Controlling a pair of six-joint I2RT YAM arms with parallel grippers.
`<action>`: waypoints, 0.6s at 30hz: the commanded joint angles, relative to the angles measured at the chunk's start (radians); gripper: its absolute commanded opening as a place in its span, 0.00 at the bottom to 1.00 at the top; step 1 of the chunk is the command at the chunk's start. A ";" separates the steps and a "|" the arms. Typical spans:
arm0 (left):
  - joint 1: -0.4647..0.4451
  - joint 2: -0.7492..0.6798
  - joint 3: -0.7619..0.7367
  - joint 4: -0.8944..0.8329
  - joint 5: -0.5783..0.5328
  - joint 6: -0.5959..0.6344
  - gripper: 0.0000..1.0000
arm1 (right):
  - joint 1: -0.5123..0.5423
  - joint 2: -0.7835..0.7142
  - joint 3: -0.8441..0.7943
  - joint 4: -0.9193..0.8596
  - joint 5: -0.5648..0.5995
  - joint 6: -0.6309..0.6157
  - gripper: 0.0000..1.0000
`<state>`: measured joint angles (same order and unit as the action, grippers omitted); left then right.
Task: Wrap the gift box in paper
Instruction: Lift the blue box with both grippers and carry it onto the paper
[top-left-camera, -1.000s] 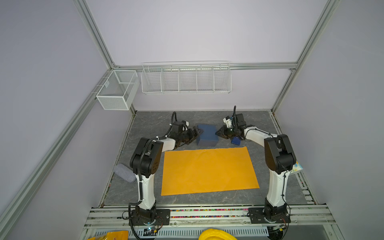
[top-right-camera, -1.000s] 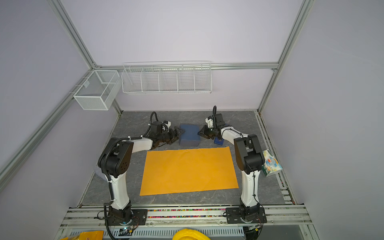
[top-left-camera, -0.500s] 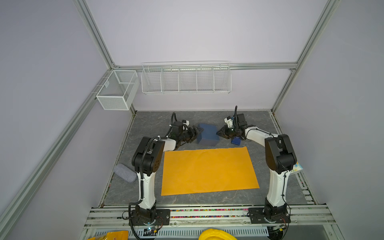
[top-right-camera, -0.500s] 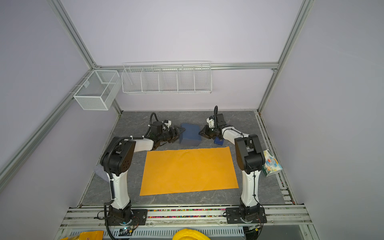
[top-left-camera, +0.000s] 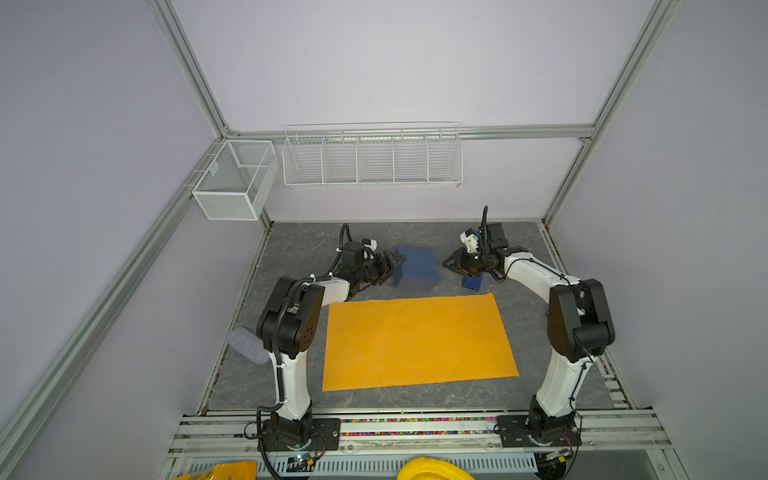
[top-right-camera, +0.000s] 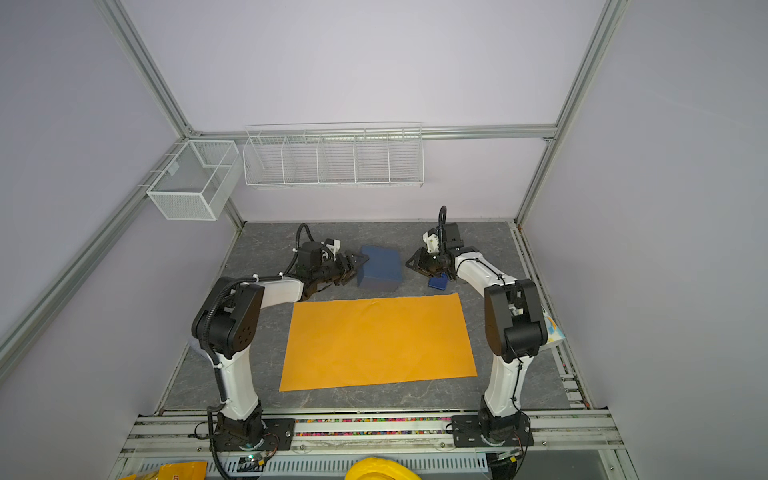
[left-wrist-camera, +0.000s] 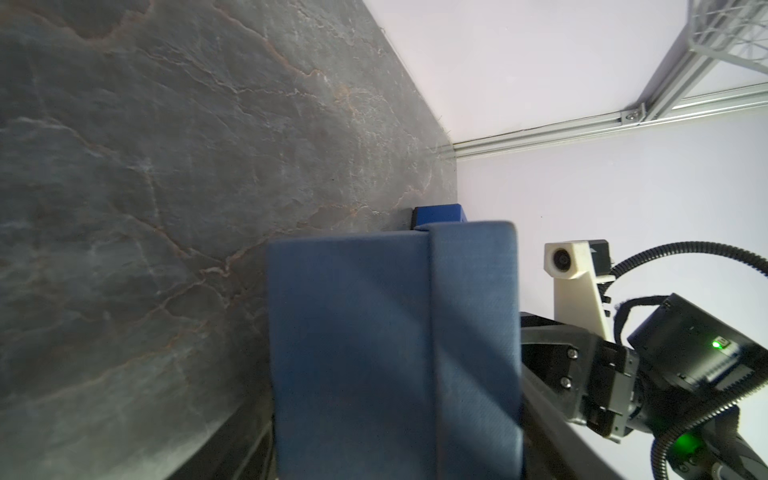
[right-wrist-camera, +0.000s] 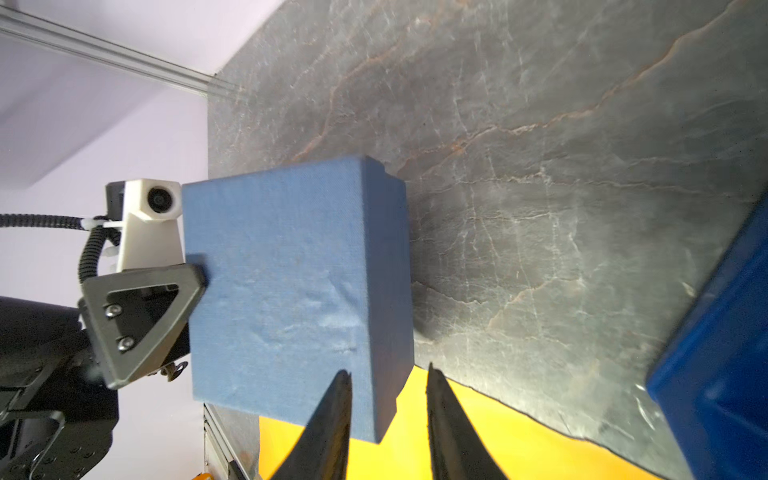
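The slate-blue gift box (top-left-camera: 417, 267) (top-right-camera: 380, 267) stands at the back of the table, just beyond the far edge of the orange-yellow paper (top-left-camera: 419, 340) (top-right-camera: 378, 338), its left side tipped up. My left gripper (top-left-camera: 397, 262) (top-right-camera: 360, 262) is shut on the box's left edge; one of its fingers (right-wrist-camera: 166, 299) presses the top face. The box (left-wrist-camera: 390, 353) fills the lower middle of the left wrist view. My right gripper (top-left-camera: 447, 264) (right-wrist-camera: 387, 371) hangs open a short way right of the box (right-wrist-camera: 291, 282), holding nothing.
A bright-blue tape dispenser (top-left-camera: 472, 283) (right-wrist-camera: 727, 353) lies under the right wrist. A grey pad (top-left-camera: 248, 351) sits by the left arm's base. A patterned packet (top-right-camera: 555, 332) is at the right edge. Wire baskets (top-left-camera: 372, 156) hang on the back wall.
The left jaws have closed onto the box's left edge and tipped that side up. The right jaws have spread a little; that arm has drawn back to the right, away from the box.
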<state>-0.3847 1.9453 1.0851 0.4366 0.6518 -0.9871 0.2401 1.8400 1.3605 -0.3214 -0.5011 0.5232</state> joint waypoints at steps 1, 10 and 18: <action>-0.009 -0.114 -0.050 0.021 0.003 -0.013 0.76 | -0.005 -0.098 -0.042 -0.092 0.019 -0.073 0.35; -0.123 -0.381 -0.275 -0.055 -0.099 -0.028 0.76 | -0.014 -0.337 -0.209 -0.176 0.091 -0.123 0.36; -0.255 -0.574 -0.437 -0.132 -0.232 -0.045 0.76 | -0.028 -0.487 -0.323 -0.191 0.128 -0.117 0.36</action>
<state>-0.6155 1.4128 0.6754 0.3210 0.4953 -1.0008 0.2157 1.3865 1.0637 -0.4961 -0.3954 0.4244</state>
